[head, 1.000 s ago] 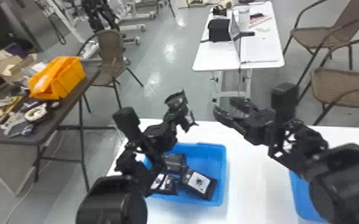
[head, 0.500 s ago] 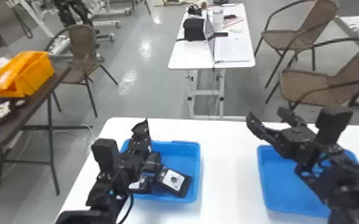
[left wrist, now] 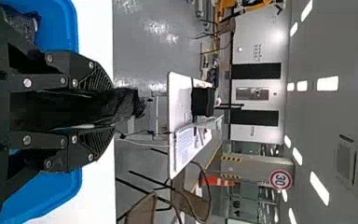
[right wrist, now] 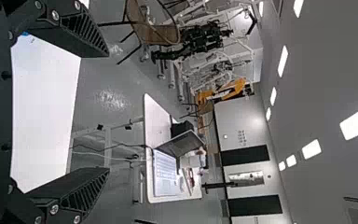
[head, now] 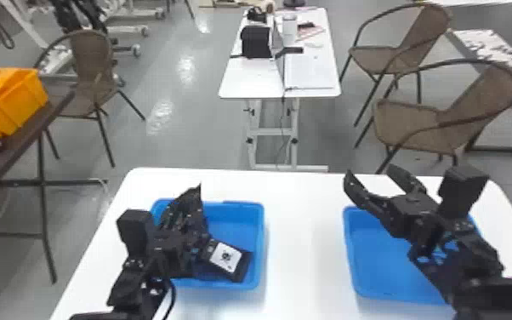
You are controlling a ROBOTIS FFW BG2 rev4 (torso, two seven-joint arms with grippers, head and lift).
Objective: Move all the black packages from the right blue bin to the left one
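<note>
One black package [left wrist: 127, 105] clenched between left gripper [head: 185, 219] jaws, right gripper [head: 372, 172] jaws apart.

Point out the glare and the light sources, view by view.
Head view: pale glare patches on the glossy grey floor, left of the narrow white table; left wrist view: glare on the floor too, with glowing white ceiling panels; right wrist view: glare on the floor, and lit panels overhead.
</note>
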